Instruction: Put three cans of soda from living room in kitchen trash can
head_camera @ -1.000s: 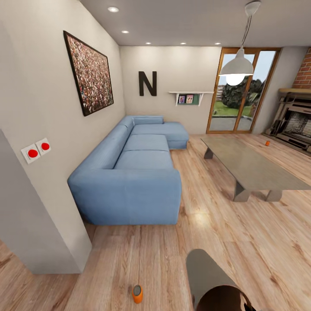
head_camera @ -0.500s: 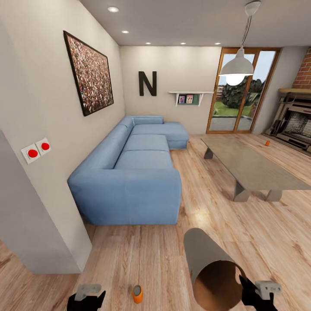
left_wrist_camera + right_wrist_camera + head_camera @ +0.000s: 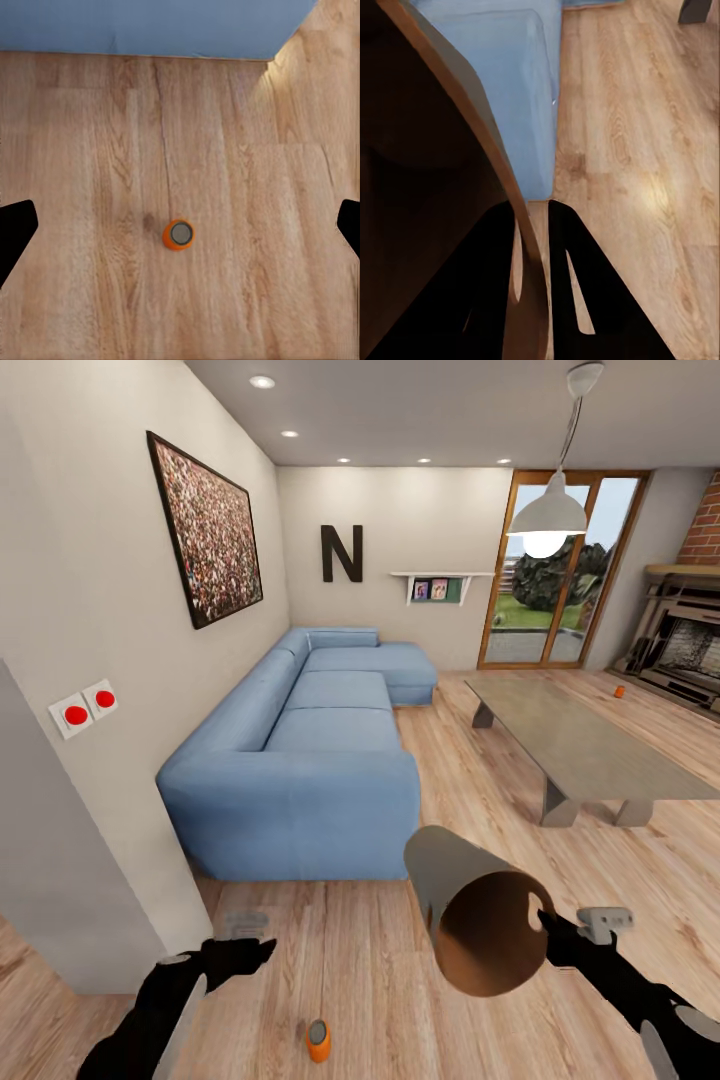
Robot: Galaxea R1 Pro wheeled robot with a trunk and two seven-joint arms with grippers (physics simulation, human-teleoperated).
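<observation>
Both arms have risen: right jaws (image 3: pixel 549 932) pinch the grey, copper-lined bin's (image 3: pixel 470 925) rim, left jaws (image 3: pixel 262 950) wide above an orange can (image 3: pixel 318 1040).

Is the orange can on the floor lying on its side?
No: the left wrist view looks straight down on the can's round silver top, so it stands upright on the wood floor.

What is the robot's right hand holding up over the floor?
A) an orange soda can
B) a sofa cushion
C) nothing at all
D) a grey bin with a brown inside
D: the right gripper pinches the rim of the tilted grey bin, one finger inside the wall and one outside in the right wrist view, while the nearest orange can stands on the floor.
</observation>
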